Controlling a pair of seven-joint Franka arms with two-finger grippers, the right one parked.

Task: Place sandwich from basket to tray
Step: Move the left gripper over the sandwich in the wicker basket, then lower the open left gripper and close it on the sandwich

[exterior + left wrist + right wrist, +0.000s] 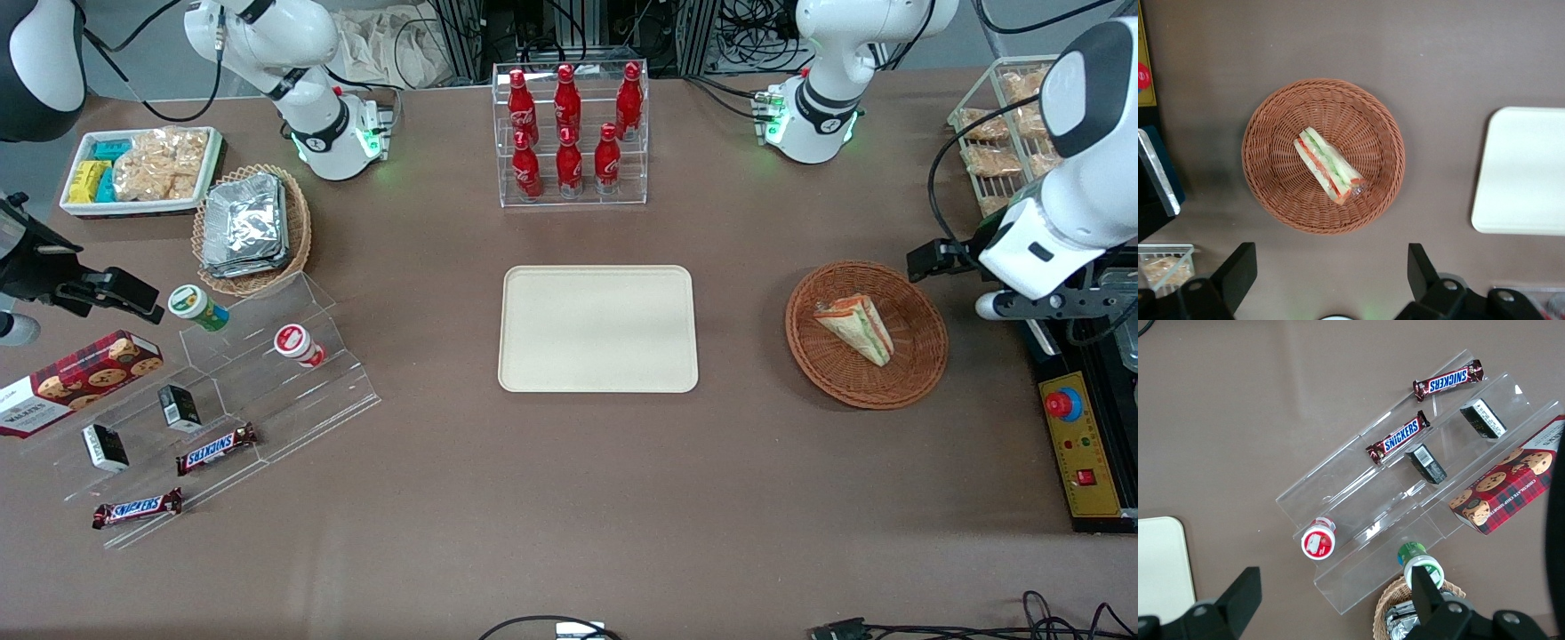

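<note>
Sandwich [1329, 165] lay in the basket [1265, 133] — untouched, toward the working arm's end of the counter [569, 498]. Tool [1331, 267] hung above the basket — fingers [1238, 267] apart, empty. Tray [597, 328] bare.

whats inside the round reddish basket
One wrapped wedge sandwich lies in the basket, nothing else. The weave under it is covered. The claw hovers open above the basket, holding nothing.
</note>
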